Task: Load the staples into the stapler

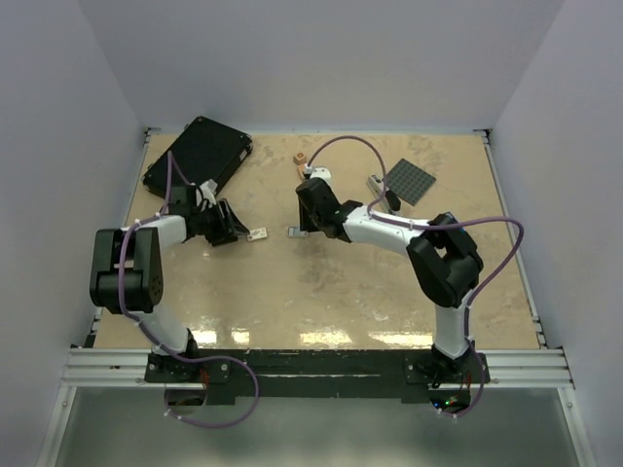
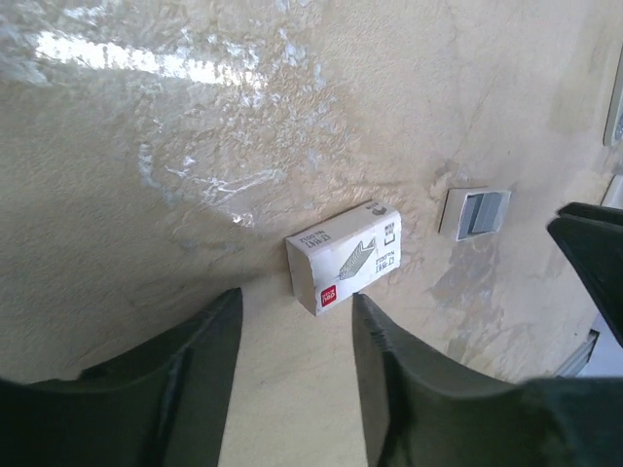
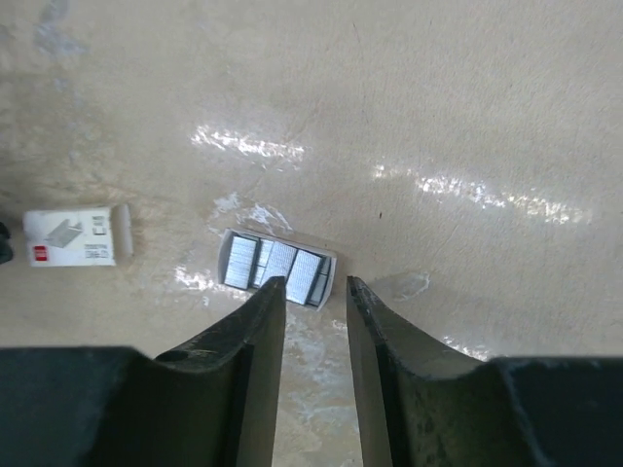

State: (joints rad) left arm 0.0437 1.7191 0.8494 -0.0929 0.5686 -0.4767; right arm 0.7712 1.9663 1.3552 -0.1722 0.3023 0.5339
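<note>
Since the staples lie as grey strips side by side in a small white tray, open on top, on the table ahead of the right arm, the step in hand looks like lifting one strip out. The right gripper hangs just over the tray's near edge, its jaws narrowly parted with nothing between them. That gap seems about right for taking one strip across its width, but the tips sit towards the tray's right end rather than over a strip's middle. I would centre them on a single strip, come straight down and close gently, so that the neighbours are not dragged along and the strip does not snap. The tray looks light and may slide or rise with the strip.

Near the tray lies a white box. The left gripper hovers just beside it, jaws moderately wide and empty. It is well placed to steady the box if that proves needful.

The stapler lies well apart, farther back on the right, beside a grey plate, and neither arm touches it. Whether its magazine is open I cannot tell.
</note>
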